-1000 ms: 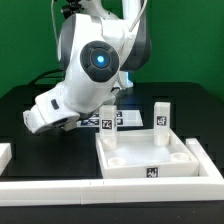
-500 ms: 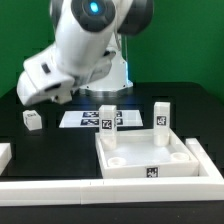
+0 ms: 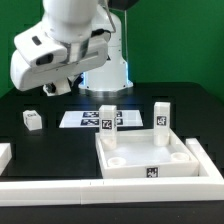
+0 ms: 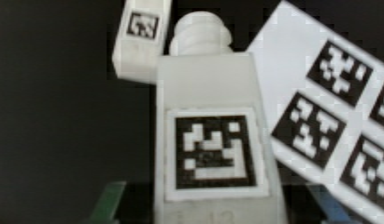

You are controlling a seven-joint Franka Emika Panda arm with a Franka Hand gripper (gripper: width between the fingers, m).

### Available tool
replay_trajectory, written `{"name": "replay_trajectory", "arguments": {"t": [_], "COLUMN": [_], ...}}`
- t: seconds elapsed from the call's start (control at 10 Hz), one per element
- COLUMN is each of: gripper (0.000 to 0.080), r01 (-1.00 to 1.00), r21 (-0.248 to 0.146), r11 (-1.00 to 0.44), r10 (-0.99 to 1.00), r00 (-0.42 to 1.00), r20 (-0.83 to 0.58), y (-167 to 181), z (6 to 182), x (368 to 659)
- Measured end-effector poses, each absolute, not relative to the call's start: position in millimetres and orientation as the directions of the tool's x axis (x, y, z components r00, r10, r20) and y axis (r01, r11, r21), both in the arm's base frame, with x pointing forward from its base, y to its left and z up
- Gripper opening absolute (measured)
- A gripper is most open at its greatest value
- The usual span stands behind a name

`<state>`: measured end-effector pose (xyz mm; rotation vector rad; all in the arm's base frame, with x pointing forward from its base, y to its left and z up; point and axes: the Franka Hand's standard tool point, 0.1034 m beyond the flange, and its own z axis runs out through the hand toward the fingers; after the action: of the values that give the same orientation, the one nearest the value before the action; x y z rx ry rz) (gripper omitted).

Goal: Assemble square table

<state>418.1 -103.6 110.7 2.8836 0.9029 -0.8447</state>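
The tabletop slab [image 3: 125, 168] lies by the surface's [image 3: 40, 145] front edge, toward the exterior view's right, with two upright legs and two empty corner sockets inside its rim. At its far rim stand one upright leg [image 3: 108, 119] and a second upright leg [image 3: 161, 115]; they are inside. A loose leg [image 3: 32, 119] lies beside the marker board [image 3: 80, 118]. The raised tool [image 3: 57, 88] is clamped on a tagged leg [image 4: 207, 110], its fingers mostly cut off

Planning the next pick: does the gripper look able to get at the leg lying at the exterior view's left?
Probably not yet: the lying leg sits unobstructed on bare table, but the gripper seems to hold a second leg.
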Motion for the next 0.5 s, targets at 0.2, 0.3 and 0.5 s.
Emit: {"name": "replay_trajectory", "arguments": {"t": [0.2, 0.3, 0.5], "gripper": [0.0290, 0.0290, 0.0290], "r01": [0.477, 0.418, 0.414], "r21": [-0.157, -0.167, -0.151], "r11": [-0.865, -0.893, -0.897], "r10": [0.500, 0.449, 0.436], "r00": [0.786, 0.845, 0.885], "r20": [-0.363, -0.289, -0.165], "y": [-87.2, -76.9, -78.2], "z": [161.2, 181.4, 184.3], "x": [456.9, 470.6, 480.5]}}
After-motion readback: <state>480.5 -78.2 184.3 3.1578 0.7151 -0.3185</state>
